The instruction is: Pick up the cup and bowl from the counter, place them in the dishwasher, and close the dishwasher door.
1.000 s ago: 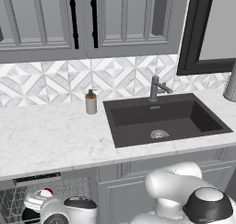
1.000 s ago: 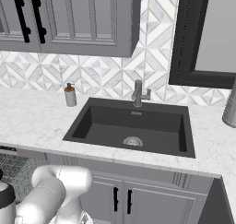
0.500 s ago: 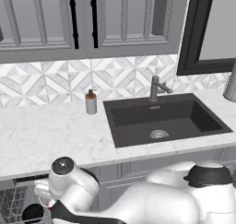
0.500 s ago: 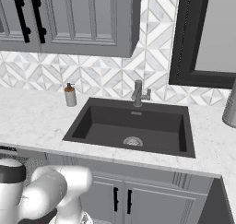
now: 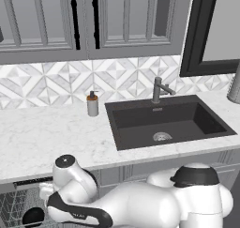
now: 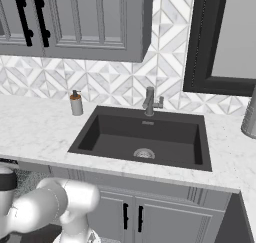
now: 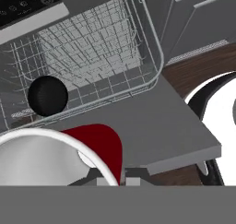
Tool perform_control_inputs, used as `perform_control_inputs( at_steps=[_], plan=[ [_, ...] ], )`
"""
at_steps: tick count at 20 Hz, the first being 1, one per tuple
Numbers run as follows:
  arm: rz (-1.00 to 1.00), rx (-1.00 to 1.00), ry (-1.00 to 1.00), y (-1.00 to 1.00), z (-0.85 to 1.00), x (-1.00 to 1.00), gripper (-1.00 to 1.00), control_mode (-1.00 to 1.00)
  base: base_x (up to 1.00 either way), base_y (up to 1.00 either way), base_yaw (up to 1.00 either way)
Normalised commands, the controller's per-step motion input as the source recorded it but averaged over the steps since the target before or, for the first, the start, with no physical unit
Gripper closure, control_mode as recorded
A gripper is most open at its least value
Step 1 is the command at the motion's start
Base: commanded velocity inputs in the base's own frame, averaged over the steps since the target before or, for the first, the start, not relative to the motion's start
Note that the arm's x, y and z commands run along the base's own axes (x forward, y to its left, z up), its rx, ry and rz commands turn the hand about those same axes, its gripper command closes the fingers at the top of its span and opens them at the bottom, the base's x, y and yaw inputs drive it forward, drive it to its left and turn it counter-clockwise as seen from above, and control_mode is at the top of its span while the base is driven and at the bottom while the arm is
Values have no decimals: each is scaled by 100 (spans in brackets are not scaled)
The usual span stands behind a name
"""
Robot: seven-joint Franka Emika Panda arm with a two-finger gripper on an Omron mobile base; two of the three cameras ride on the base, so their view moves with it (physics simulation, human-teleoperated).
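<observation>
Veined marble counter [image 5: 47,138], wire-mesh rack [image 7: 92,48]

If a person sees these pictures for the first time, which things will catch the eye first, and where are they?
In the hand view, the red cup with its white rim looms large at the bottom, right at the shut gripper. Just beyond it the black bowl already sits in the wire rack of the open dishwasher. In the base views, the dark sink stands out, set into the white marble counter.

Both base views look down across the sink [image 5: 168,124]; the hand view stares close into the rack [image 7: 87,57] ahead of the gripper [image 7: 113,179].
</observation>
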Motion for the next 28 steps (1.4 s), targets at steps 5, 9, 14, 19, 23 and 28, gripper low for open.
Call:
perform_control_inputs(
  at_steps=[5, 9, 14, 19, 23, 28],
  plan=[
    [0, 0, -8, 0, -31, 0, 100, -100, 0, 0, 0],
    [0, 0, -5, 0, -8, 0, 100, -100, 0, 0, 0],
    [0, 0, -3, 0, -25, 7, 100, -100, 0, 0, 0],
    [0, 0, -3, 0, -25, 7, 100, -100, 0, 0, 0],
    [0, 0, 0, 0, -2, 2, 100, -100, 0, 0, 0],
    [0, 0, 0, 0, 0, 44, 100, -100, 0, 0, 0]
  ],
)
